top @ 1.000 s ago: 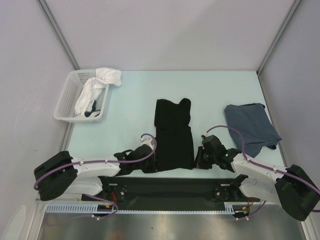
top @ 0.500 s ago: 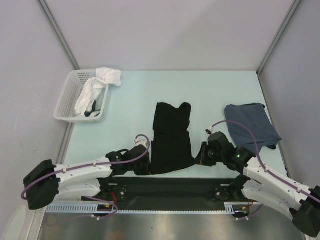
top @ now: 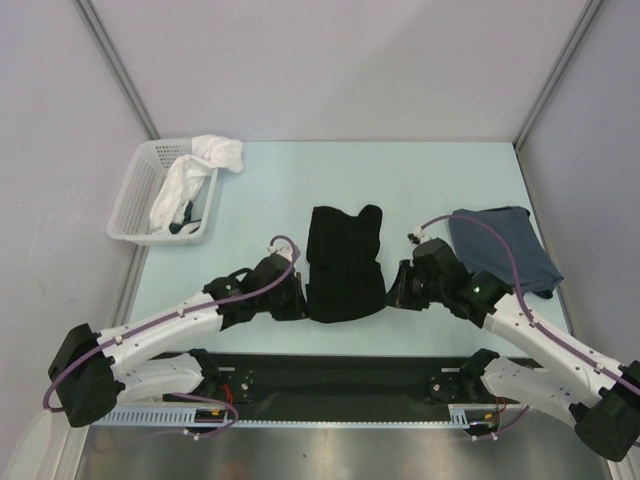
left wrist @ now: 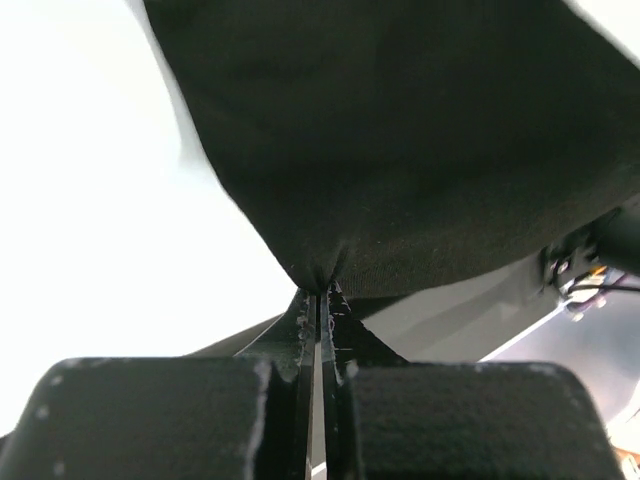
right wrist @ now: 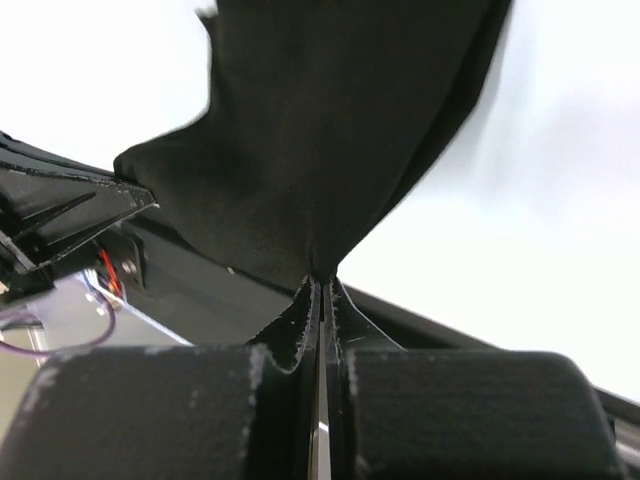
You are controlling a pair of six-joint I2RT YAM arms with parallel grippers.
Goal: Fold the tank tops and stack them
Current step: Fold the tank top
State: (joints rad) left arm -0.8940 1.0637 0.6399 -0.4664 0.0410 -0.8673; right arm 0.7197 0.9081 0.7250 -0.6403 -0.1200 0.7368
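Pale counter [top: 250, 200]: black tank top [top: 345, 250] at centre, near hem raised. Left hand [top: 298, 300] and right hand [top: 396, 290] pinch hem corners tight. Carry both corners forward, level, cloth taut; lay hem onto straps. Blue tank top [top: 505, 255] lies right.

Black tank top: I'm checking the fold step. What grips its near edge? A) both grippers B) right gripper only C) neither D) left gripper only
A: the left gripper and the right gripper each pinch the black tank top in their wrist views.
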